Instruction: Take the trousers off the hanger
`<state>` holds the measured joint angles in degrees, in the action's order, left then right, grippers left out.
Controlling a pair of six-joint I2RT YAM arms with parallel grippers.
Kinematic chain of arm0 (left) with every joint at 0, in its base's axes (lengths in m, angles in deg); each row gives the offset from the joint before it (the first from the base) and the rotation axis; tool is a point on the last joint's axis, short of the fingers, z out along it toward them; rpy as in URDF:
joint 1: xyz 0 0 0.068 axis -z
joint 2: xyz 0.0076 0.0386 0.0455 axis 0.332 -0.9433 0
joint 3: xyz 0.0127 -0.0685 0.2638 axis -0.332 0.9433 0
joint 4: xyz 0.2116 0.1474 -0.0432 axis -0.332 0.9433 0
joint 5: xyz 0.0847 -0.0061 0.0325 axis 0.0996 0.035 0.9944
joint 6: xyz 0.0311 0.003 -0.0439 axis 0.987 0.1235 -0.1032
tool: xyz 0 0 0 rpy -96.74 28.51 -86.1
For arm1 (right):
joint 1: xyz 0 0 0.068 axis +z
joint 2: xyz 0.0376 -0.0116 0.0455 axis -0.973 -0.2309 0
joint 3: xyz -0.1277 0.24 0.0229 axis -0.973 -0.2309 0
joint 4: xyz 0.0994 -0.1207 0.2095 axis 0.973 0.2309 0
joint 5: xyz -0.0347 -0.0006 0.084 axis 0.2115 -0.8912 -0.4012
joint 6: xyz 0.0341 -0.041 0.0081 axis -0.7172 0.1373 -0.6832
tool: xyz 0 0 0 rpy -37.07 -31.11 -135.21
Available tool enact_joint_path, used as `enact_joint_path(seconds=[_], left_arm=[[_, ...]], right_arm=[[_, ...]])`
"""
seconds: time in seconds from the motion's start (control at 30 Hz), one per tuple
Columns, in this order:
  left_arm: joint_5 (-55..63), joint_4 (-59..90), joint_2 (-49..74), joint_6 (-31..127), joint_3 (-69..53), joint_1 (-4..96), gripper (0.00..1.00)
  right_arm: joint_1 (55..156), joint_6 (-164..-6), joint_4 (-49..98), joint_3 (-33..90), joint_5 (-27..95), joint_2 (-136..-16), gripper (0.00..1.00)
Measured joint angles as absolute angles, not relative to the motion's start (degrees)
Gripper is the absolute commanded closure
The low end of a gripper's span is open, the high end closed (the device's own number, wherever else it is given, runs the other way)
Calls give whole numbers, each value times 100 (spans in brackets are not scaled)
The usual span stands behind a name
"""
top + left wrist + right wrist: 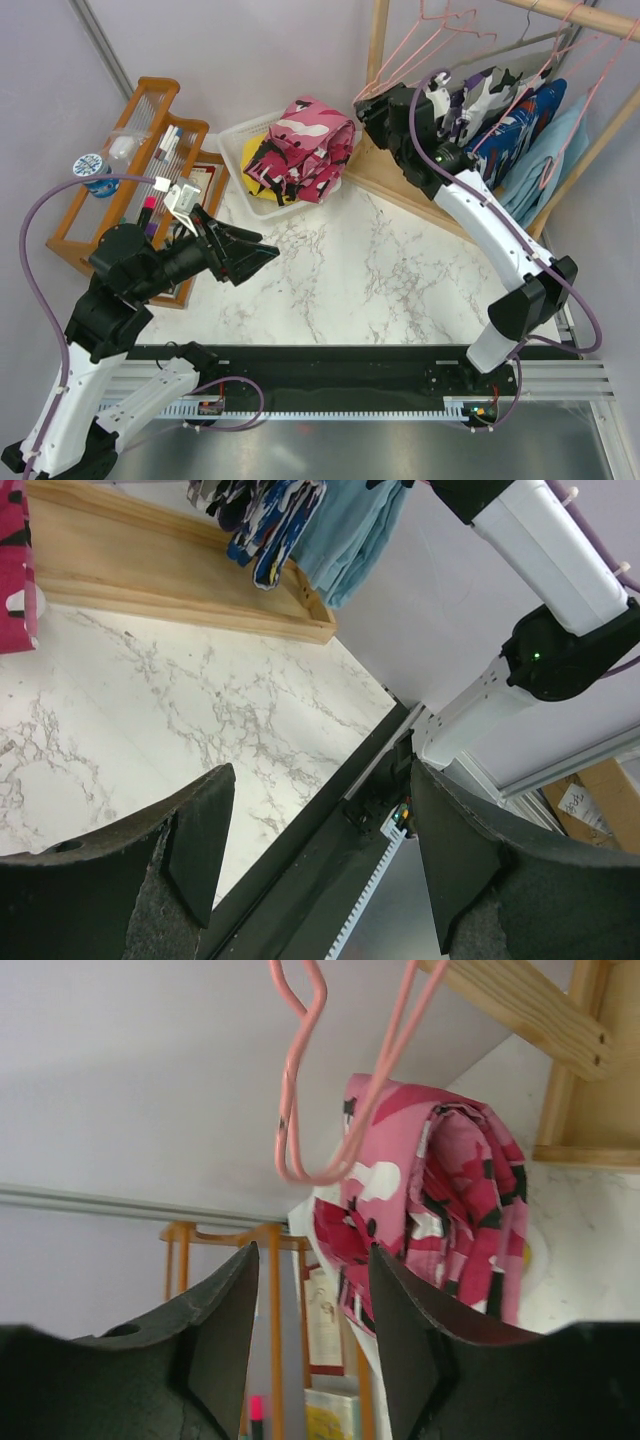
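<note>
here, the pink camouflage trousers (300, 148) are lying folded in a white basket (232, 135) at the back of the marble counter (380, 270), covering most of the yellow trousers (262, 195). the right end effector (308, 1270) is hanging up beside an empty pink hanger (300, 1090), its fingers spread and pinching nothing. the left end effector (315, 810) is hovering over the counter's left side, also spread wide and empty.

Marbled white table (330, 280), white basket (230, 142) at back, wooden rack base (383, 180), orange shelf (152, 95) left
</note>
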<state>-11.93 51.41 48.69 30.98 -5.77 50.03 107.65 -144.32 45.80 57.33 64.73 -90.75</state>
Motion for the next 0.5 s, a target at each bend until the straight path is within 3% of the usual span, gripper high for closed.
enact_joint_path(seconds=[0.2, 0.5], left_arm=[[-1193, 5174, 4839, 3098, -509, 5003, 23], [-1228, 5141, 4771, 3098, -223, 5003, 24]], right_arm=[[10901, -13708, 4766, 4919, 6440, -8365, 20], [10955, -12375, 5236, 4316, 6259, -7113, 15]])
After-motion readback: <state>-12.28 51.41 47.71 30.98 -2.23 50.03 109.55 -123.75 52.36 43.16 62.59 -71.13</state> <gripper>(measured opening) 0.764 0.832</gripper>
